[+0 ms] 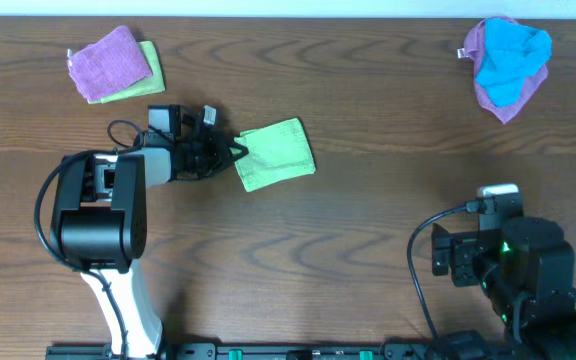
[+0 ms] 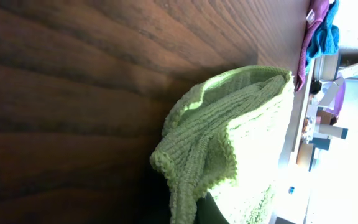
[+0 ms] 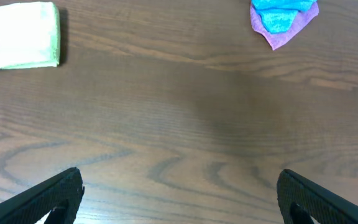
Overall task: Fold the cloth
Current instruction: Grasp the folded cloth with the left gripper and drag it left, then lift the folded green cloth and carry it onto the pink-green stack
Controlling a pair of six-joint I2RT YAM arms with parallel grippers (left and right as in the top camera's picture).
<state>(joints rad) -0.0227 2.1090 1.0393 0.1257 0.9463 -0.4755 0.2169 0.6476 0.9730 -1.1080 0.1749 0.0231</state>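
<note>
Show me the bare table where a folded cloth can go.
Widest free patch: the middle of the table, between the green cloth and the blue-and-purple cloth pile, down to the right gripper. Also bare: the strip in front of the green cloth. Crowded: far left, where the left gripper meets the green cloth below the purple-and-green stack.

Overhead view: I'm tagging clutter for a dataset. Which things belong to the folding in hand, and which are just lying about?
In the job:
green cloth
left gripper, pinching its edge

Lying about:
purple-and-green stack, far left
blue-and-purple heap, far right
right gripper, open, idle
</note>
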